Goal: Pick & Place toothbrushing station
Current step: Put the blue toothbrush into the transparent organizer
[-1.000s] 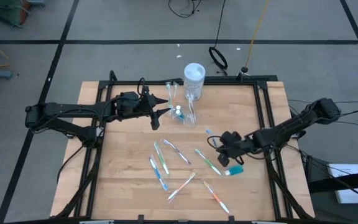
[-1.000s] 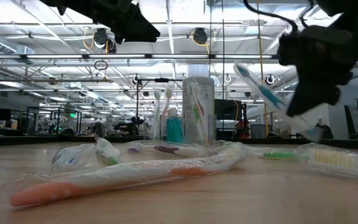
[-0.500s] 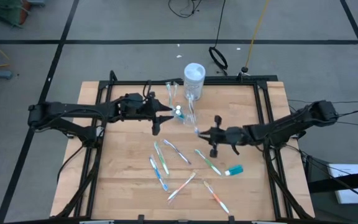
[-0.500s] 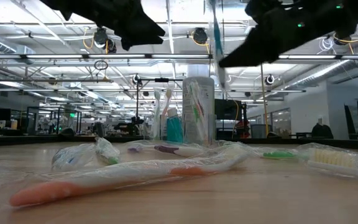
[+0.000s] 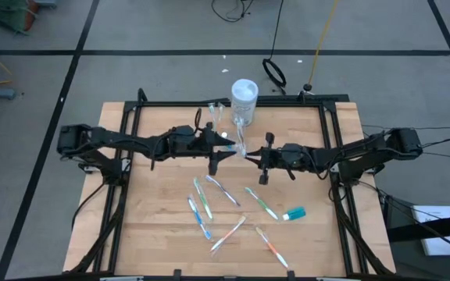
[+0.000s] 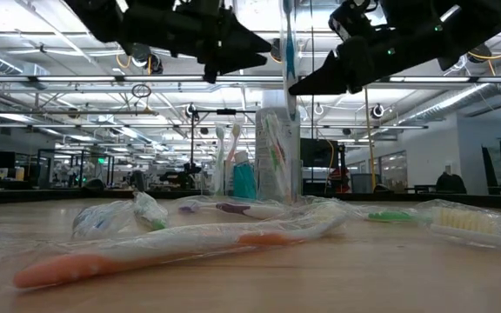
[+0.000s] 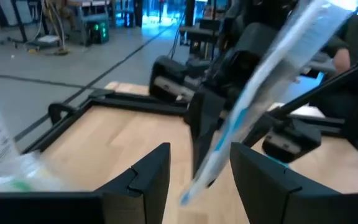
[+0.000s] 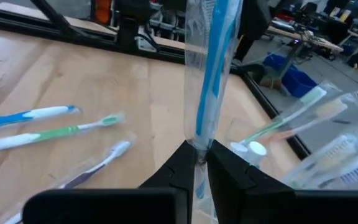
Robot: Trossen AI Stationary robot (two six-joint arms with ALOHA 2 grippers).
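My right gripper [image 5: 255, 154] is shut on a blue toothbrush in a clear wrapper [image 8: 211, 68], high over the middle of the table; the brush also shows in the low view [image 6: 288, 43]. My left gripper [image 5: 223, 149] is open beside it. In the left wrist view its fingers [image 7: 148, 177] stand on either side of the wrapped brush [image 7: 253, 99], and I see no touch. The small clear holder [image 5: 235, 139] stands below and between the grippers, partly hidden. Wrapped brushes [image 8: 303, 115] lean in it, and a white-capped teal tube [image 6: 243, 178] stands by it. My right gripper pinches the wrapped toothbrush between its two fingers near its lower end [image 8: 197, 142]. The fingers come level from the table's right side and lie across the brush. The brush stands upright above the fingers, lifted clear of the table, with a short tail of wrapper below them.
A taller white-capped cylinder [image 5: 244, 95] stands at the far edge behind the holder. Several wrapped toothbrushes [image 5: 205, 199] lie on the near half of the table, among them an orange one [image 5: 273, 248]. A teal tube [image 5: 294, 213] lies at the right. Black rails [image 5: 123, 125] frame the table.
My right gripper has carried the toothbrush up from the table's right part toward the left and the holder, and has turned it upright. My left gripper has gone toward the table's right, toward the brush, and has stayed open.
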